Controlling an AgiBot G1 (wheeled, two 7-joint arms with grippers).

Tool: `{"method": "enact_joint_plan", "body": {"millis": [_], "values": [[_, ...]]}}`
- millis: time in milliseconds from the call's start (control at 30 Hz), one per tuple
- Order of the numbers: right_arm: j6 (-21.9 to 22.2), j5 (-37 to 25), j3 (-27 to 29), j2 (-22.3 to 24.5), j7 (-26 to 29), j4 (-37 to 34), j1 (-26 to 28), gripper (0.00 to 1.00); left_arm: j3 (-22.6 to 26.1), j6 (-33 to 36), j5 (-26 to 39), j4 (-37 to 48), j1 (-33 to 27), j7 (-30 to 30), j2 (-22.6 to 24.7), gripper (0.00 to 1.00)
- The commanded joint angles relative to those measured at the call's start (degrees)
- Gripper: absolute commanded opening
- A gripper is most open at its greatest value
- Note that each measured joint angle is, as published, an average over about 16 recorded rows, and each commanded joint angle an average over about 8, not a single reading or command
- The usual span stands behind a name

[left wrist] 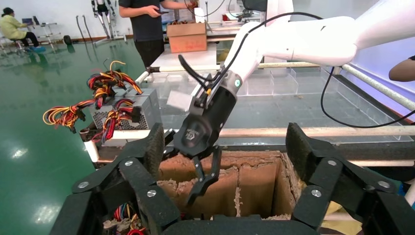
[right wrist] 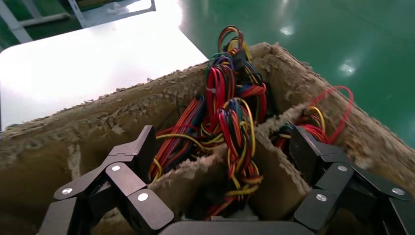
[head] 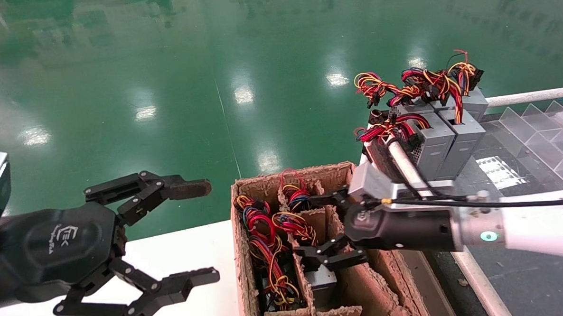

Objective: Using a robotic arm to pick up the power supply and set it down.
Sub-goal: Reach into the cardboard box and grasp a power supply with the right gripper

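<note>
A power supply (head: 323, 278) sits deep in a middle cell of the torn cardboard box (head: 242, 273), only its grey top showing. Its red, yellow and black wires (right wrist: 236, 139) rise over the divider. My right gripper (head: 308, 227) hangs open over that cell, one finger on each side, holding nothing. In the right wrist view the right gripper (right wrist: 222, 147) straddles the wires and the divider walls. The left wrist view shows the right gripper (left wrist: 183, 171) from across the box (left wrist: 254, 183). My left gripper (head: 211, 231) stays open and parked above the white table (head: 181, 248).
Several more power supplies (head: 447, 136) with wire bundles stand on the rack to the right, also seen in the left wrist view (left wrist: 132, 110). A clear plastic divider tray (head: 541, 132) lies beyond them. More wires (head: 261, 244) fill the box's left cells. A person (left wrist: 147, 24) stands far off.
</note>
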Motion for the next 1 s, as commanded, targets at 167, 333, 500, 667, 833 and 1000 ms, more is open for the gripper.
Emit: {"method": "enact_joint_plan", "body": {"millis": [167, 333, 500, 667, 833, 1000], "values": [[0.77, -0.86, -0.15, -2.5, -6.1, -3.48, 0.45, 0.0, 0.0, 0.0, 0.0, 0.0, 0.0, 0.0, 0.0, 1.0], [1.41, -1.25, -0.03, -2.97, -9.46, -4.25, 0.06, 0.0, 0.0, 0.0, 0.0, 0.0, 0.0, 0.0, 0.0, 1.0], [1.49, -1.31, 0.07, -2.96, -11.77, -4.29, -0.64, 0.0, 0.0, 0.0, 0.0, 0.0, 0.0, 0.0, 0.0, 1.0], [1.8, -1.53, 0.1, -2.97, -13.8, -3.66, -1.46, 0.0, 0.0, 0.0, 0.0, 0.0, 0.0, 0.0, 0.0, 1.0], [3.17, -1.9, 0.26, -3.13, -15.83, -2.38, -2.55, 0.0, 0.0, 0.0, 0.0, 0.0, 0.0, 0.0, 0.0, 1.0], [5.34, -2.56, 0.4, -3.44, -17.44, -1.11, -3.73, 0.0, 0.01, 0.0, 0.0, 0.0, 0.0, 0.0, 0.0, 1.0]]}}
